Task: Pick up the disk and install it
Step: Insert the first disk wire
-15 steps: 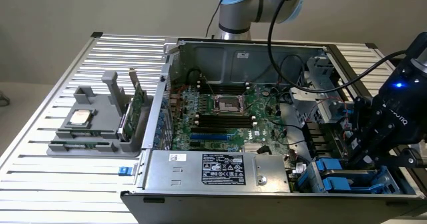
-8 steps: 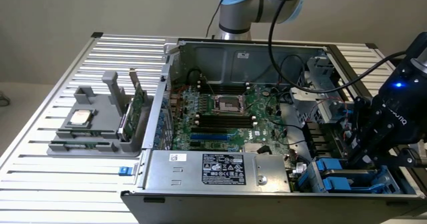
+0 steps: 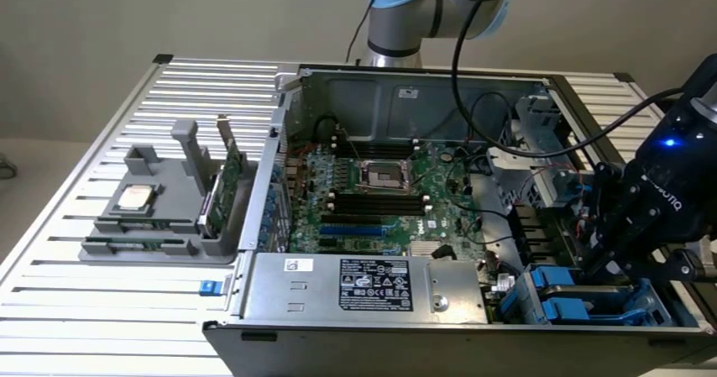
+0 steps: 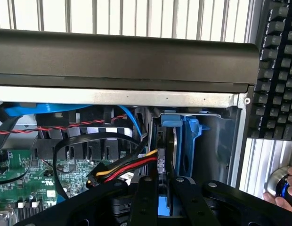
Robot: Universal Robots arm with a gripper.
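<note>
Cables point(image 4: 129, 165) close beside the disk point(image 4: 166, 146)

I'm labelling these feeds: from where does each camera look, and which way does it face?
Exterior view: off the arm, high up, looking down into the open case; the arm and claw show.
Wrist view: on the wrist, facing into the drive bay; claw fingers grip the disk.
Shared: case, claw, drive bay.
</note>
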